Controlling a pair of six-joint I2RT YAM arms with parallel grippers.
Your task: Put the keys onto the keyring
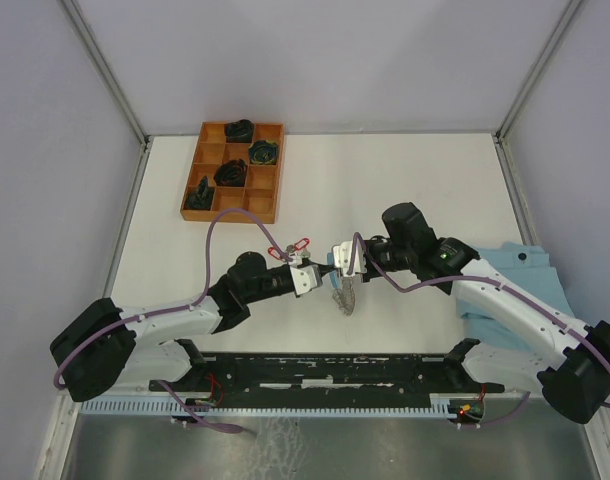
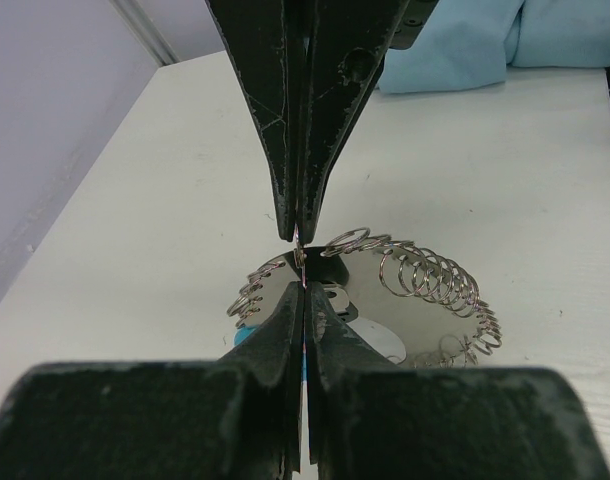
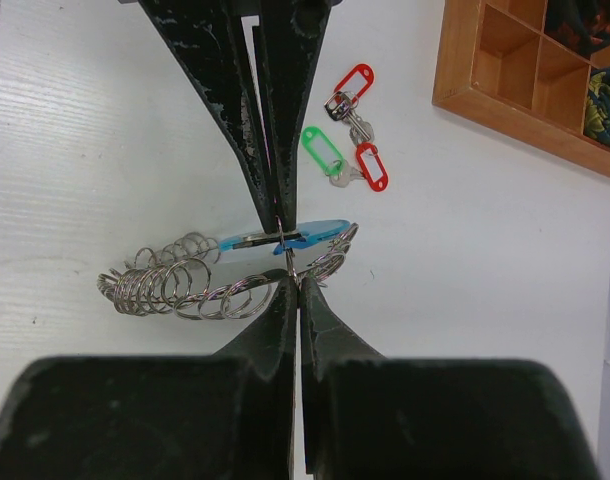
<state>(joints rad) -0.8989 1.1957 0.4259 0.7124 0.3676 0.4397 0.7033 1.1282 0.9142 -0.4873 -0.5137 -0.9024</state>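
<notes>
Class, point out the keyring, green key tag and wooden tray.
keyring [image 3: 150,290], right wrist view, coiled rings.
green key tag [image 3: 321,151], right wrist view, tag's middle.
wooden tray [image 3: 515,122], right wrist view, outer wall.

The keyring [image 1: 343,298], a large loop of silver coiled metal, is held in the air above the middle of the white table [image 1: 415,190], at the point where the left gripper [image 2: 303,295] and right gripper [image 3: 290,280] meet tip to tip. The small silver keys [image 3: 373,166] with red and green plastic tags lie just behind it, to the left. The compartmented wooden tray [image 1: 230,214] stands further back at the far left, and the folded light-blue cloth [image 1: 510,270] lies at the right edge.
</notes>
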